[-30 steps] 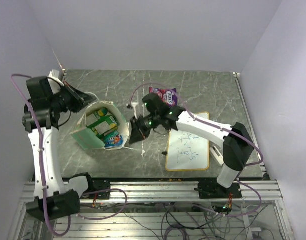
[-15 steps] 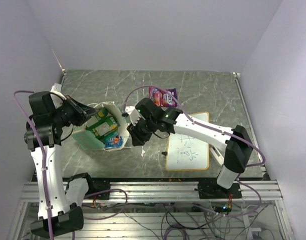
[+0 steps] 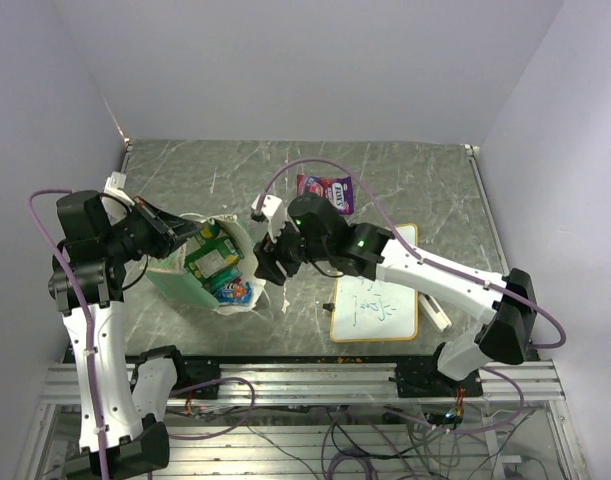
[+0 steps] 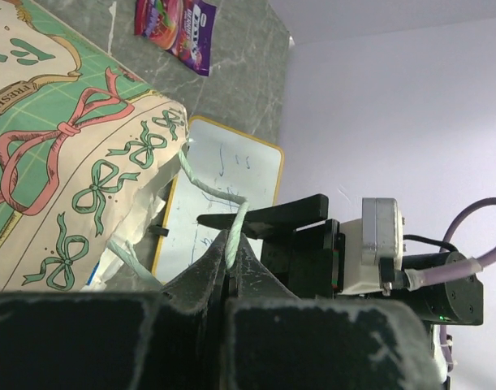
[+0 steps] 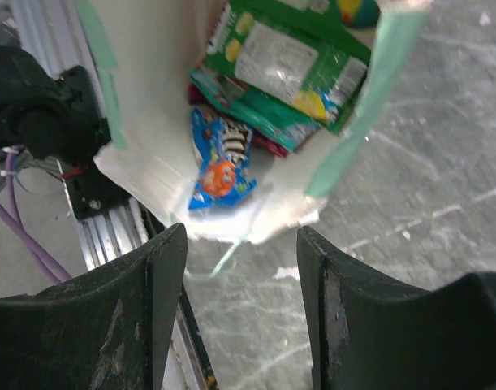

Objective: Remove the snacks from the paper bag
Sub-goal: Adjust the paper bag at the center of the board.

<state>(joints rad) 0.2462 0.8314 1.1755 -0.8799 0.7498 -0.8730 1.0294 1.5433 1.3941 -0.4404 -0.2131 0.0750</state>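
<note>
Marbled table (image 3: 415,180) under bag (image 3: 170,282); pale walls (image 3: 305,70).

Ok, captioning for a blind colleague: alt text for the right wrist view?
The open right gripper hovers at the mouth of the paper bag, which holds a green snack packet and a blue snack packet, above a grey table.

matt cream paper bag (image 5: 150,73); glossy plastic snack packets (image 5: 288,61); smooth grey marble-look table (image 3: 415,175).
</note>
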